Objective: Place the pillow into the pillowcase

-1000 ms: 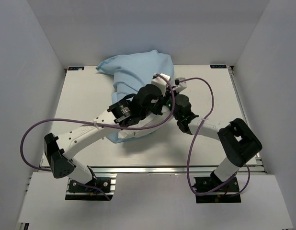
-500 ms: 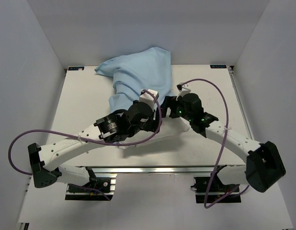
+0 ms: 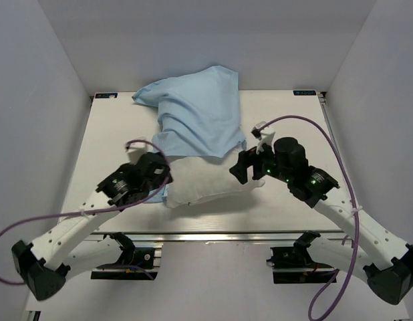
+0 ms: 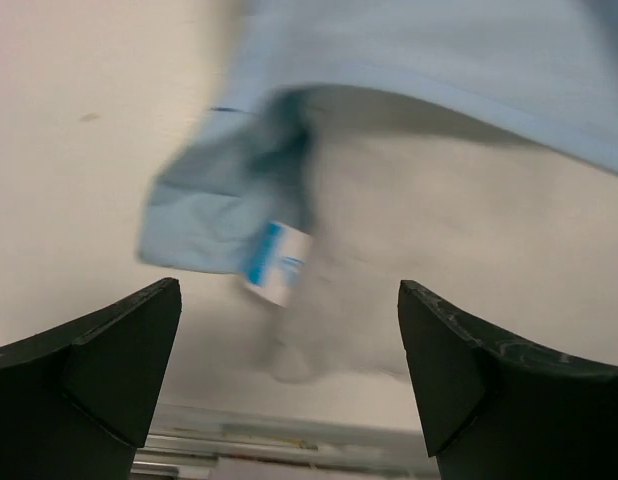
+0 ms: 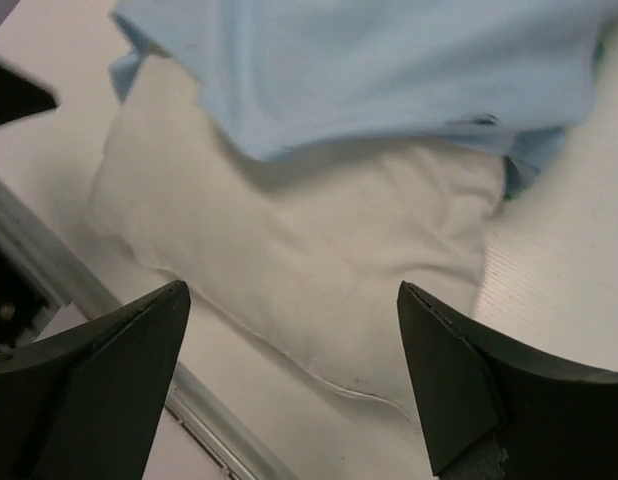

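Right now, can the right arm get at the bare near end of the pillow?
Probably yes: the right pincer hovers open beside the pillow, whose near end lies bare outside the pillowcase, with nothing between them.

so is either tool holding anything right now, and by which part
Nothing is held: the left tool and right tool are both open, gripping neither the pillow nor the pillowcase.

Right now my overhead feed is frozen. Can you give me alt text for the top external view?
A white pillow lies mid-table, its far part covered by a rumpled light-blue pillowcase that reaches past the far edge of the table. The left gripper and right gripper sit open at the pillow's left and right ends, holding nothing.
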Tool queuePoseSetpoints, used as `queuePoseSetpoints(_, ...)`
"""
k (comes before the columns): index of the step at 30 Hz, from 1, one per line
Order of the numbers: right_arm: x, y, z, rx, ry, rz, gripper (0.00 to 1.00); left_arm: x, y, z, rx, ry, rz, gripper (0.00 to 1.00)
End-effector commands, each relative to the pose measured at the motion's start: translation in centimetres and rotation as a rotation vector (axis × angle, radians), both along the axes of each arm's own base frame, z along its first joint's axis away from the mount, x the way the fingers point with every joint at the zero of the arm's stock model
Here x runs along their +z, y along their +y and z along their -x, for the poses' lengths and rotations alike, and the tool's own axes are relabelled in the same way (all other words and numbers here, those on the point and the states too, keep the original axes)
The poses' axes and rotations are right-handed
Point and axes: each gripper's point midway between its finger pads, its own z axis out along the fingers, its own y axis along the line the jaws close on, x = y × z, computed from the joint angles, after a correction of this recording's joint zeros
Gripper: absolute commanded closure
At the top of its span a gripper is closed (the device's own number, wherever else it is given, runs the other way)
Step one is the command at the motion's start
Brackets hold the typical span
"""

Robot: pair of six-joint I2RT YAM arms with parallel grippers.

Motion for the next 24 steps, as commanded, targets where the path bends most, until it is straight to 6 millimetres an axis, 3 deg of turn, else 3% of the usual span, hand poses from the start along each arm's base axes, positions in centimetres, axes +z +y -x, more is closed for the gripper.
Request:
queuePoseSetpoints(1,2.8,3.1,2.5,0.200,-0.083,0.033,0.11,-2.2,5.1,0.7,0.231,0.049,0.118,0.02)
queuePoseSetpoints(2,1.7,4.9,3.3,0.226,-0.074,0.088,0.11,-4.1,6.8,0.9,0.285,0.079,0.114,0.02)
queuePoseSetpoints(3,1.4,5.7,3.5,0.221,-0.076,0.118,0.11,-4.5,7.3,1.1,0.304,0.072,0.139,0.02)
queuePoseSetpoints(4,1.2,6.3,3.2,0.190,-0.094,0.159,0.11,-5.0,7.5,0.5,0.302,0.063,0.164,0.02)
queuePoseSetpoints(5,0.8,8.5,4.1,0.228,-0.081,0.199,0.11,-5.9,7.5,0.5,0.301,0.074,0.169,0.02)
queuePoseSetpoints(6,0.4,9.4,4.1,0.219,-0.071,0.223,0.11,-7.9,7.7,0.7,0.300,0.116,0.152,0.02)
queuePoseSetpoints(8,-0.4,11.6,3.8,0.184,-0.059,0.282,0.10,-8.9,6.6,-0.3,0.264,0.129,0.206,0.02)
queuePoseSetpoints(10,-1.4,12.4,2.9,0.110,-0.055,0.313,0.11,-11.1,5.8,-0.8,0.246,0.168,0.253,0.02)
queuePoseSetpoints(11,-3.1,13.4,2.8,0.086,-0.008,0.324,0.11,-11.7,5.4,-0.9,0.224,0.176,0.272,0.02)
queuePoseSetpoints(12,-3.5,14.5,2.6,0.089,-0.003,0.309,0.11,-12.1,4.9,-1.2,0.194,0.168,0.292,0.02)
queuePoseSetpoints(16,-8.9,15.9,0.5,-0.002,0.047,0.409,0.10,-13.3,4.5,-1.8,0.160,0.122,0.317,0.02)
queuePoseSetpoints(18,-9.4,16.6,-0.2,-0.009,0.060,0.413,0.11,-13.9,4.8,-1.9,0.170,0.116,0.307,0.02)
queuePoseSetpoints(21,-11.7,17.2,-1.1,-0.004,0.138,0.381,0.11,-15.2,5.2,-1.9,0.171,0.129,0.289,0.02)
queuePoseSetpoints(22,-12.7,17.1,-1.5,-0.020,0.162,0.377,0.13,-15.5,5.4,-2.0,0.178,0.132,0.280,0.02)
queuePoseSetpoints(24,-13.7,16.2,-2.7,-0.059,0.207,0.372,0.30,-16.0,5.6,-2.2,0.184,0.153,0.269,0.02)
